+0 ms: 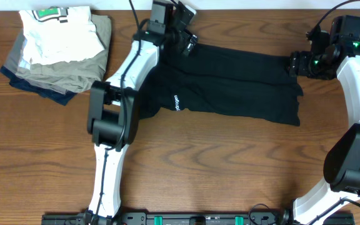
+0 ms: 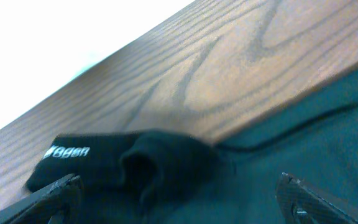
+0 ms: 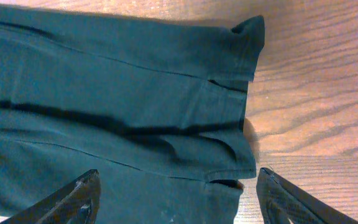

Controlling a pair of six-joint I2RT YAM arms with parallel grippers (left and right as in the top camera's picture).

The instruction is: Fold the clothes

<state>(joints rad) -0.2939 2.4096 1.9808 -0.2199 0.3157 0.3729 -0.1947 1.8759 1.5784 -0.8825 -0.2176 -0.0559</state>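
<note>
I see the black pants (image 1: 230, 81) lying flat on the table (image 1: 217, 162), close to its far edge and stretched from the middle toward the right edge. My left gripper (image 1: 185, 39) hangs over the end of the pants by the far edge, fingers spread wide and gripping nothing. My right gripper (image 1: 294, 64) is over the leg cuffs near the right edge, fingers apart above the cloth, not pinching it. A pile of folded clothes (image 1: 58, 47) sits in the far left corner.
</note>
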